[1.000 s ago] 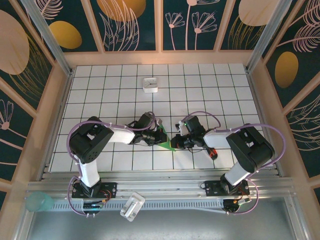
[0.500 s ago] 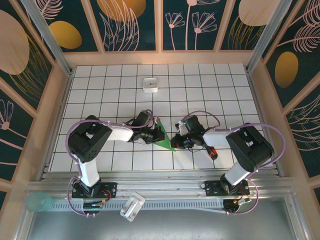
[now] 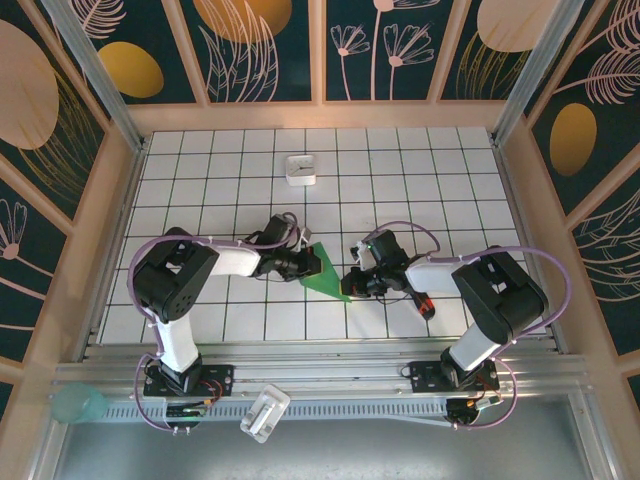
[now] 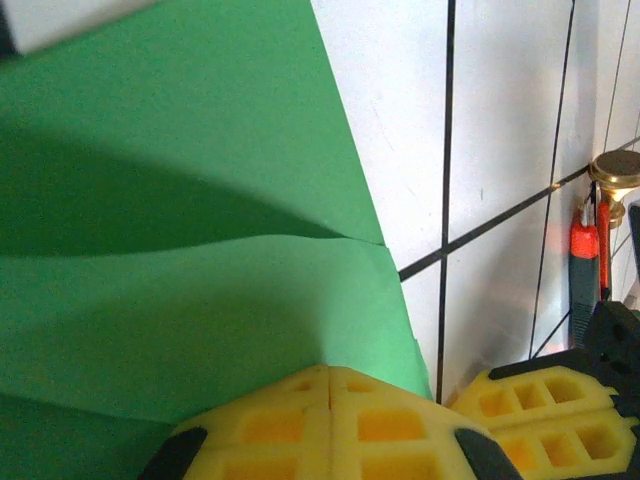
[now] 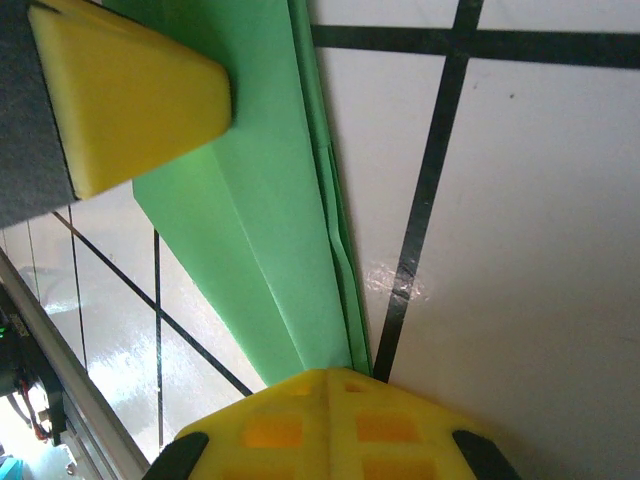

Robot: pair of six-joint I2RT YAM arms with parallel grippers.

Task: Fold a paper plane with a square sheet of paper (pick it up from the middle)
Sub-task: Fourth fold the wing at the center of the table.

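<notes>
Green paper [image 3: 325, 279], part-folded on the surface [image 3: 400, 170]: left jaws and right jaws closed, apparently pressing a crease; next, firm sliding pressure

The green square sheet of paper [image 3: 325, 275], folded into a creased triangle, lies mid-table.

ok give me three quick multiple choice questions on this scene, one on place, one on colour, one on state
1. The folded bright green paper sheet lies: A between the left hand and the right hand; B beside the far wall; C off the table.
2. The small square box is: A red; B white; C blue.
3. The left hand is: A wide open; B gripping the box; C shut.
Answers: 1 A, the top view shows the paper between both hands. 2 B, it shows white on the grid. 3 C, its yellow fingers meet in the left wrist view.
</notes>
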